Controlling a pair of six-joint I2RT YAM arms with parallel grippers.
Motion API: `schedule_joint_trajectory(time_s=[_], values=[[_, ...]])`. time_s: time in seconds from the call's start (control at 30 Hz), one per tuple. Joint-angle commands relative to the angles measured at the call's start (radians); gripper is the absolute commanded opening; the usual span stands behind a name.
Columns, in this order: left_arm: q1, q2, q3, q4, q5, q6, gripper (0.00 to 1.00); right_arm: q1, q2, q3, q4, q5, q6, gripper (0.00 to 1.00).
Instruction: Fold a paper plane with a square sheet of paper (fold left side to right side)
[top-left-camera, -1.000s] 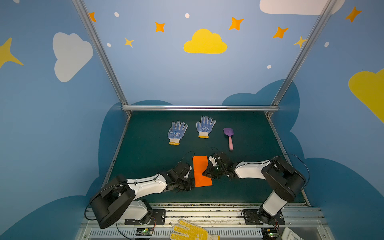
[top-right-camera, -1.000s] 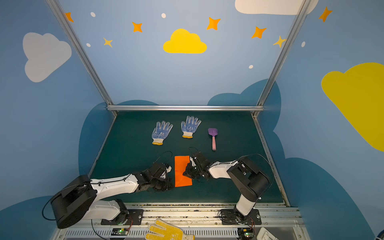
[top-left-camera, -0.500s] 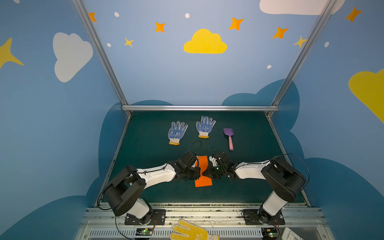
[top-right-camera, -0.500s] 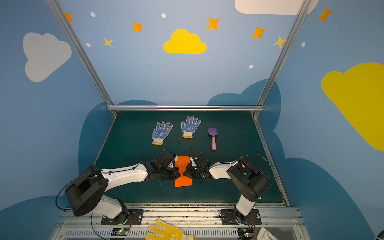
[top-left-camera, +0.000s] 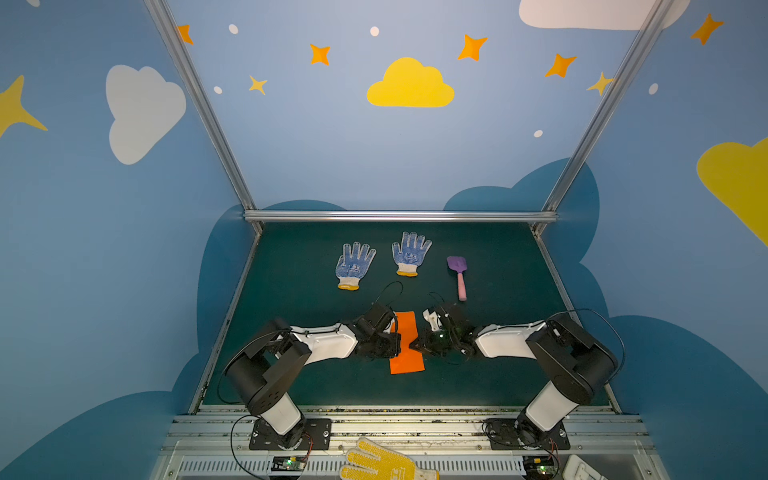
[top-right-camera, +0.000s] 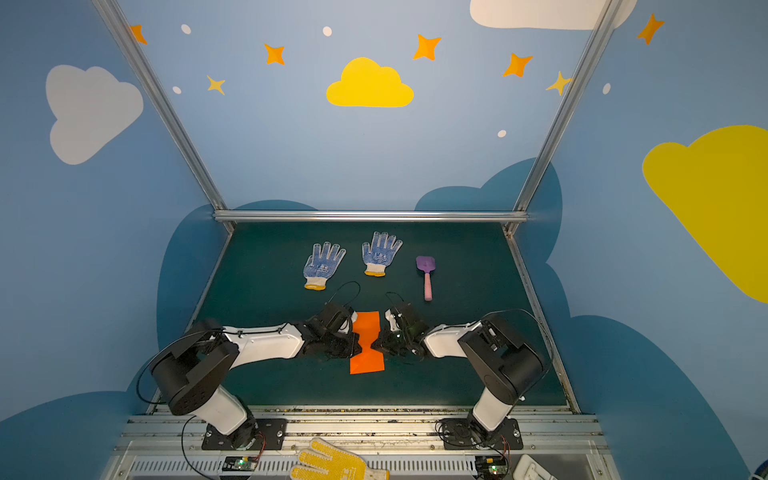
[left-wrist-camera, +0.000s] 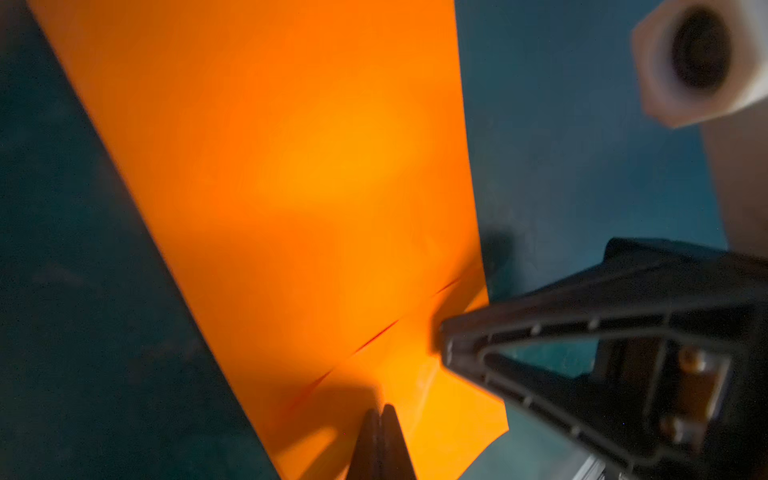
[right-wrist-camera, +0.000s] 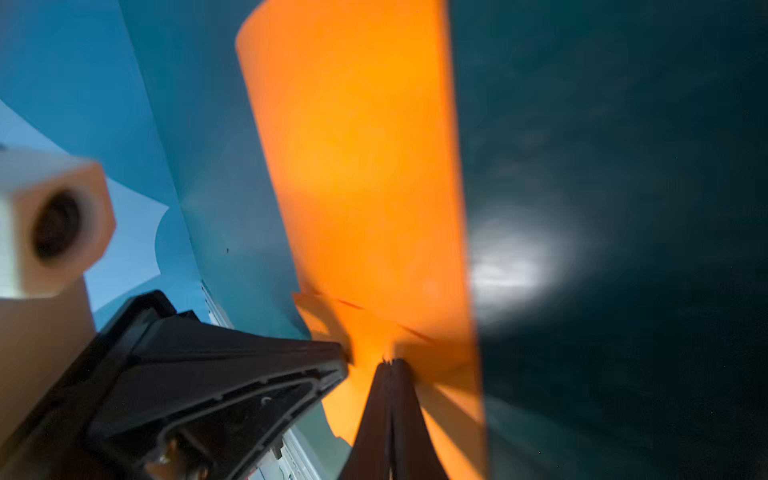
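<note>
Left claw (left-wrist-camera: 380, 419) is noted closed tight, its tips set down on the square sheet of paper (left-wrist-camera: 291, 166). Right claw (right-wrist-camera: 390, 374) is likewise closed, tips near the middle of the sheet. Short creases are seen beside the tips. The paper is laid as a narrow rectangle on the green surface (top-left-camera: 311, 299), front middle, between both claws.

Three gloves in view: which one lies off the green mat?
The yellow dotted glove, on the metal frame at the near edge; both blue-dotted gloves lie on the mat, toward the back.
</note>
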Motion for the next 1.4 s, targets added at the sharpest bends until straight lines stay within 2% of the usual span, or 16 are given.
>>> schedule_joint_trajectory(time_s=[0.0,0.17,0.33,0.47,0.67,0.9,1.37], values=[[-0.002,0.047,-0.036,-0.021,-0.018,0.007,0.04,-0.083,0.000,-0.054,-0.179,0.091,-0.084,0.00],[-0.003,0.036,-0.030,-0.022,-0.008,0.007,0.04,-0.142,-0.074,-0.074,-0.231,0.072,-0.117,0.00],[-0.002,-0.007,0.007,-0.060,-0.014,0.017,0.04,-0.137,-0.198,-0.127,-0.245,0.027,-0.088,0.00],[0.008,-0.039,0.046,-0.107,-0.025,0.037,0.04,-0.100,-0.273,-0.156,-0.271,0.013,-0.066,0.28],[0.043,-0.071,0.051,-0.134,-0.027,0.058,0.09,-0.018,-0.316,-0.206,-0.268,0.036,-0.011,0.42],[0.076,-0.049,0.042,-0.129,-0.018,0.073,0.08,0.065,-0.321,-0.248,-0.211,0.055,0.069,0.47],[0.076,0.046,-0.005,-0.060,-0.019,0.062,0.04,0.180,-0.244,-0.283,-0.099,0.122,0.201,0.51]])
